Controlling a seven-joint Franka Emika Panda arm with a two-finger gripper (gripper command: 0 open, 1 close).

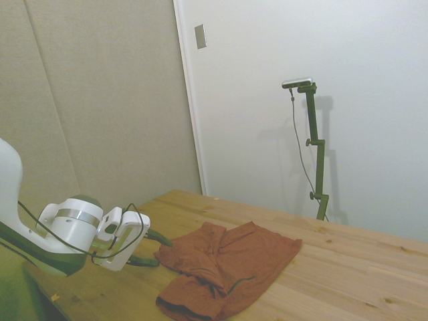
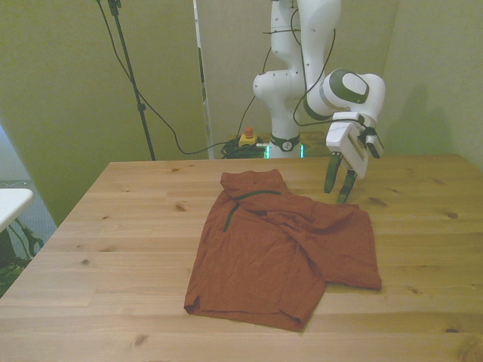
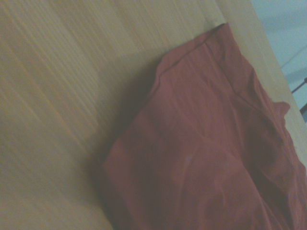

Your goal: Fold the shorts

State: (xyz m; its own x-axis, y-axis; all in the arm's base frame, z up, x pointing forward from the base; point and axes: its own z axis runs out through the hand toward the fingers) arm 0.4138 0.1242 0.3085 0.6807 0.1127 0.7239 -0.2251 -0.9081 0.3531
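While the rust-orange shorts [image 2: 283, 253] lie rumpled and partly doubled over near the middle of the wooden table [image 2: 113, 226], the gripper [image 2: 339, 182] hangs just above the boards beside their edge on the front view's right, its two dark fingers [image 2: 330, 175] spread apart and holding nothing. A dark-edged seam (probably a pocket) shows near the garment's far end. The wrist view is blurred, showing only cloth on wood.
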